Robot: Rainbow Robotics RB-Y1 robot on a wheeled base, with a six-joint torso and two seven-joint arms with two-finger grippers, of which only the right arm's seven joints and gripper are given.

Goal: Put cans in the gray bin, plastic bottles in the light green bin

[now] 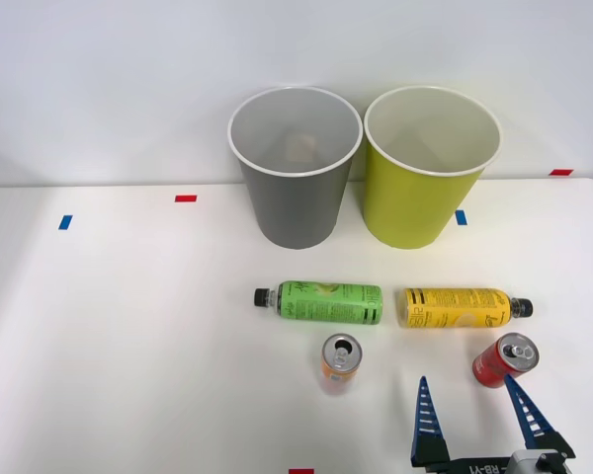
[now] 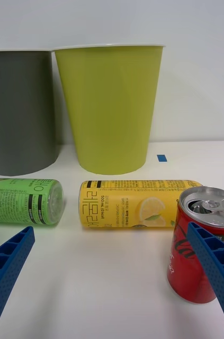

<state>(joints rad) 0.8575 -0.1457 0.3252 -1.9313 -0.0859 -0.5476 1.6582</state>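
White bench, left to right: gray bin [image 1: 295,168] and light green bin [image 1: 431,166] at the back edge; 2 bottles lying mid-bench; orange can [image 1: 340,361], red can [image 1: 505,359] upright near the front edge. Right gripper [image 1: 480,407] gapes wide, holding still near the red can.

A white table [image 1: 128,326] carries everything. The gray bin [image 1: 293,173] stands at its back, the light green bin [image 1: 427,173] just beside it. In front of the bins lie the green-label bottle [image 1: 321,302] and yellow-label bottle [image 1: 460,308]; nearer still stand the orange-and-white can [image 1: 340,362] and red can [image 1: 505,360]. Tape marks [image 1: 186,198] dot the surface.
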